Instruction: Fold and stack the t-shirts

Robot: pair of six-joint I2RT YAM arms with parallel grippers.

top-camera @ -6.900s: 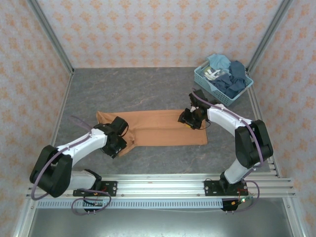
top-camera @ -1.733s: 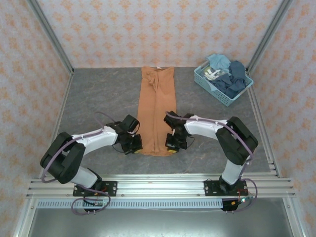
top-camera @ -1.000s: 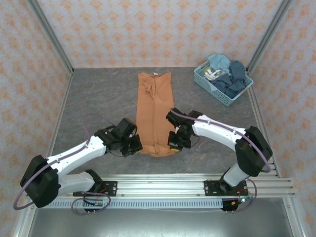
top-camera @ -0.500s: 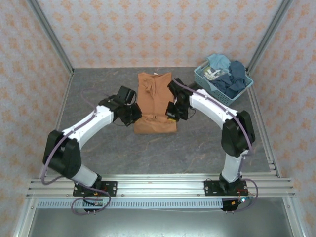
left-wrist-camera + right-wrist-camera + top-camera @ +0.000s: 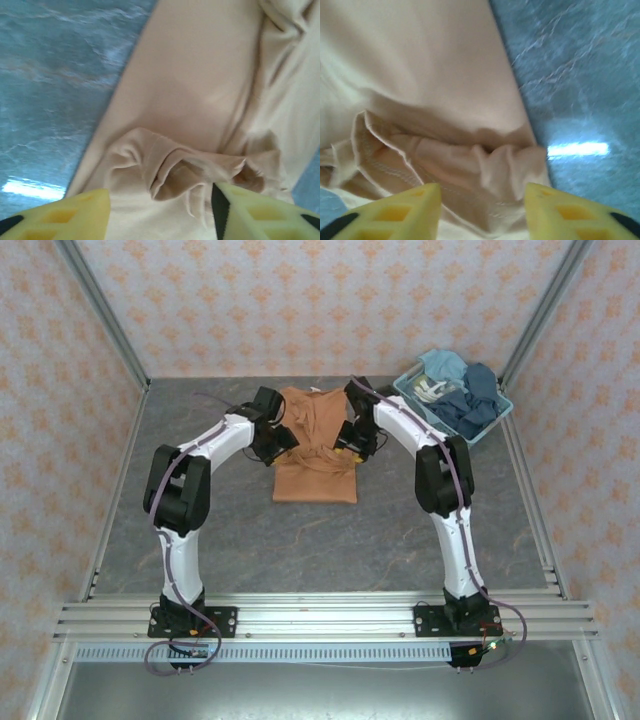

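Note:
An orange-tan t-shirt (image 5: 314,455) lies folded at the back middle of the table, its near end doubled over onto the far half, print side hidden. My left gripper (image 5: 283,437) hovers at its left edge, jaws open, over a rumpled hem (image 5: 170,167). My right gripper (image 5: 347,443) is at the shirt's right edge, also open, with a bunched seam (image 5: 470,170) lying loose between the yellow fingers (image 5: 555,205). Neither pinches the cloth. More shirts, blue and pale, sit heaped in the basket (image 5: 452,395).
The pale blue lattice basket stands at the back right corner by the metal frame post. Grey marbled tabletop (image 5: 300,540) spreads in front of the shirt toward the arm bases. Patterned walls close in the back and sides.
Over the earlier frames both grippers carried the shirt's near end toward the back, folding it in half. Since half a second ago they have let go and stand open.

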